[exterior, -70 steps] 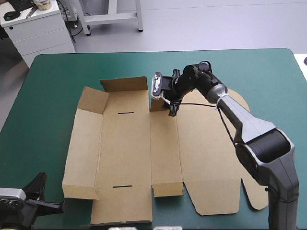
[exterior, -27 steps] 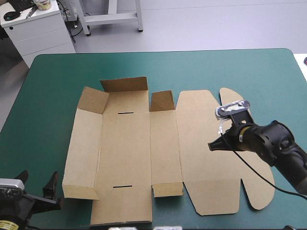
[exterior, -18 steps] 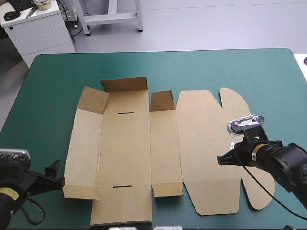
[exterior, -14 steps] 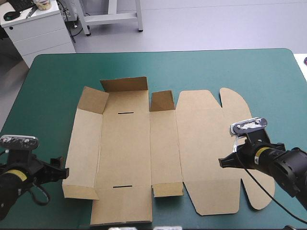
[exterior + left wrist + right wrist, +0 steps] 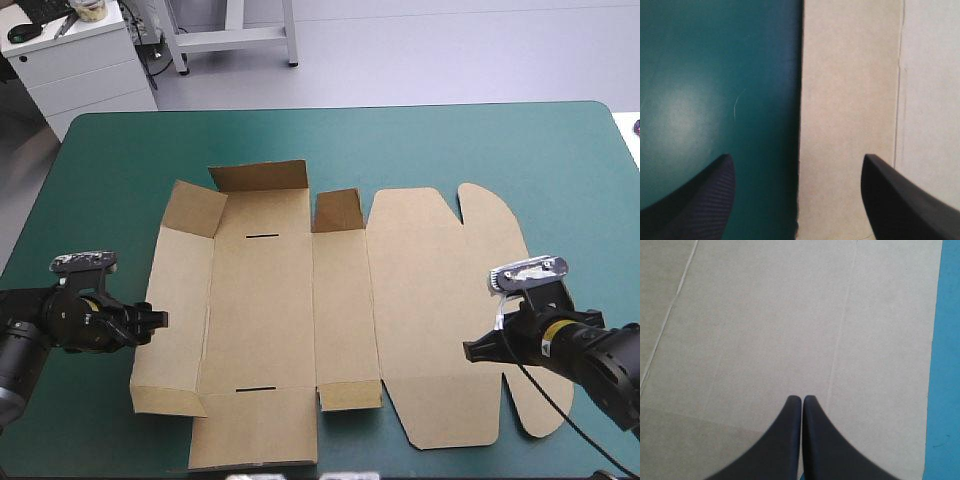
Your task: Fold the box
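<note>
teal-green cover (image 5: 400, 150) under box (image 5: 260, 320); wrist views: left fingers (image 5: 695, 200) wide, right fingers (image 5: 785, 440) together.

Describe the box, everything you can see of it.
The box is a cut sheet of brown board, creased, lying mostly flat on the teal-green cover. Three far flaps stand raised; one panel has two slots. Its left edge shows between the fingers of the open left hand; the shut right hand hovers over its right part; contact is unclear.

Matt box (image 5: 260, 330), faintly glossy teal-green cover (image 5: 400, 150)
Brown board looks dull and finely grained, creases pressed in; the cover is smooth, with a soft sheen.
</note>
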Robot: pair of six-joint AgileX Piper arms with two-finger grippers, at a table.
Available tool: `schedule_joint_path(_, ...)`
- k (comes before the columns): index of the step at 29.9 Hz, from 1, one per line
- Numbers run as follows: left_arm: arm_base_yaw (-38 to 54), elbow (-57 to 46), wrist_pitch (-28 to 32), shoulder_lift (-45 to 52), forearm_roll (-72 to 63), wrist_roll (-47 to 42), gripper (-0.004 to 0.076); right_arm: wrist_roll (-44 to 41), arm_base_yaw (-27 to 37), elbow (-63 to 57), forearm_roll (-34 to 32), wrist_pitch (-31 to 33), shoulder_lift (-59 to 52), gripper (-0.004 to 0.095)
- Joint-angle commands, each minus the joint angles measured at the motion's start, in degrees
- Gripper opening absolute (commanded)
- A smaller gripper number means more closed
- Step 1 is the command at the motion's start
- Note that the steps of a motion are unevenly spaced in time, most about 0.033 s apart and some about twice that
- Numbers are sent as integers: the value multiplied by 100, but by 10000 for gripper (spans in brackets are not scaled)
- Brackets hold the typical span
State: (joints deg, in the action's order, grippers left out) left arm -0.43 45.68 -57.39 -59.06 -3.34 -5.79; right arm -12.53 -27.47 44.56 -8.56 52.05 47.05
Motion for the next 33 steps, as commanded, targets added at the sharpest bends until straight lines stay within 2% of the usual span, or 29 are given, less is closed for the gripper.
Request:
schedule_joint_path(1, 709, 194, -1, 5, -717, 440, 484, 29, 2, -80, -6, -211, -452, -5)
schedule_joint_path(6, 1791, 81, -346, -227, -2672, 1776, 430, 14, 2, -441, 32, -200, -1169, -5)
schedule_joint_path(9, 1929, -4, -524, -552, -2519, 1837, 410, 14, 2, -515, -3, -28, -1512, -5)
schedule_joint_path(17, 1906, -90, -520, -1029, -2234, 1878, 406, 26, 2, -515, -24, 260, -2117, -5)
schedule_joint_path(22, 1660, -90, -609, -1351, -2696, 2354, 406, 26, 2, -515, -24, 353, -2223, -5)
schedule_joint_path(30, 1290, -90, -440, -1563, -2683, 2419, 405, 26, 2, -515, -24, 443, -2223, -5)
schedule_joint_path(33, 1290, -90, -419, -1563, -2785, 2419, 369, 26, 2, -515, -24, 528, -2223, -5)
